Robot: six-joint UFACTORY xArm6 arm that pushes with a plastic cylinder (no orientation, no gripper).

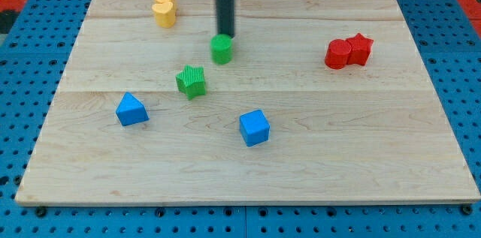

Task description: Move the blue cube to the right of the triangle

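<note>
Up near the view's top, just left of centre: my tip [225, 36], the lower end of a straight dark rod dropping in from the top edge, touching or all but touching the upper side of a small green cylinder [221, 49]. No jaws on this arm, only the rod (so nothing spread, pressed together or pinching). Below and to the left of the cylinder, apart from it: a green star [191, 81]. Further down and right of centre: the blue cube [254, 128], lying alone on bare wood, well apart from my tip and from every other block. At the view's left, roughly level with the space between star and cube: the blue triangle [131, 109], a triangular block with its flat triangular face uppermost; cube to its right already, with a wide gap between the two and the cube a little lower. Top left: two yellow blocks close together, a hexagon behind a heart. Far right, upper half: two red blocks [349, 51] touching each other, exact shapes hard to make out. Underneath everything: a pale wooden board [361, 148] resting on a blue perforated surface [30, 13]
</note>
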